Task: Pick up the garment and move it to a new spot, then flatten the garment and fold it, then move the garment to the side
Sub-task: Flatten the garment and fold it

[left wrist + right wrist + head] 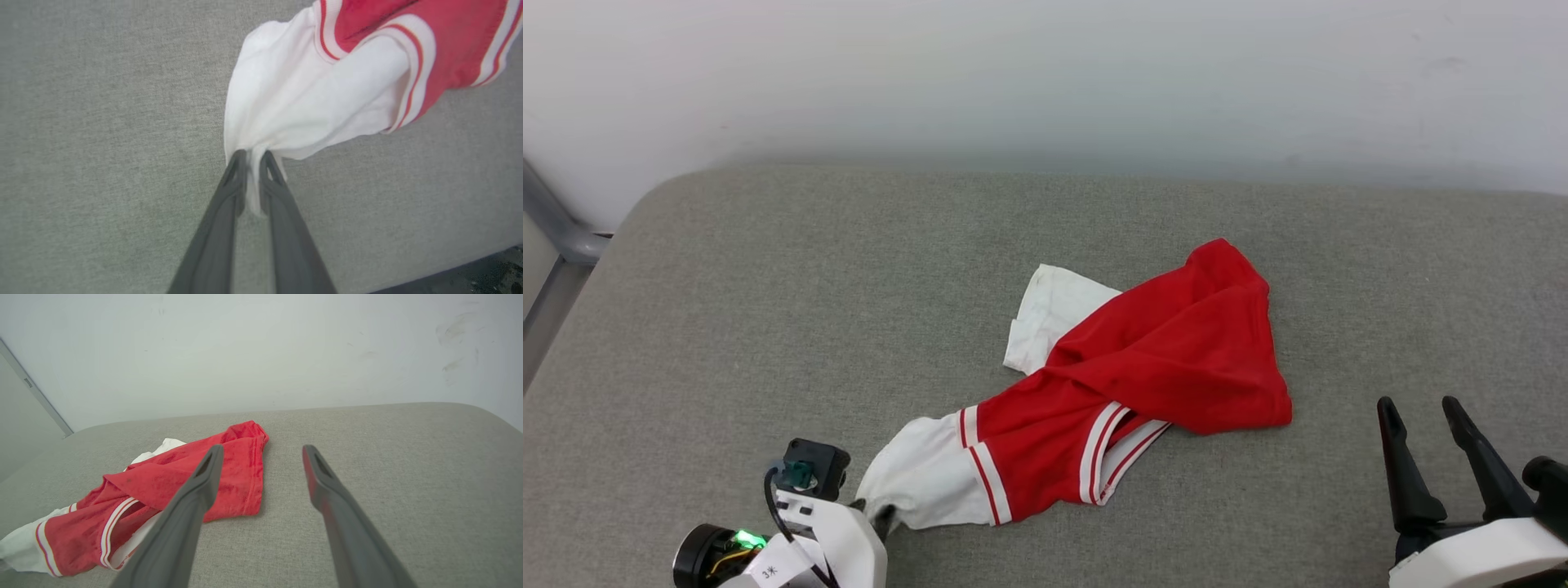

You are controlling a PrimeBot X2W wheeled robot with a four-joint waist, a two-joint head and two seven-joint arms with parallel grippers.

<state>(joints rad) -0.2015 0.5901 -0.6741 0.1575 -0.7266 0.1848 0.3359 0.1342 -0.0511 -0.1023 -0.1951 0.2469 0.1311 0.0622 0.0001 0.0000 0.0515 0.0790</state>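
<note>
While the left tool (253,153) clamps the garment (1160,351) by a white sleeve, the right tool (1419,404) stands spread apart.

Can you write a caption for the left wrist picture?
Left gripper pinches the garment by its white sleeve on the grey cushion.

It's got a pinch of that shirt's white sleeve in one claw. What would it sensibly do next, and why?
Probably open the left gripper, letting go of the white sleeve. That gripper is shut on the sleeve, while the garment lies bunched on the grey cushion and the right gripper stands open, off to the side.
</note>
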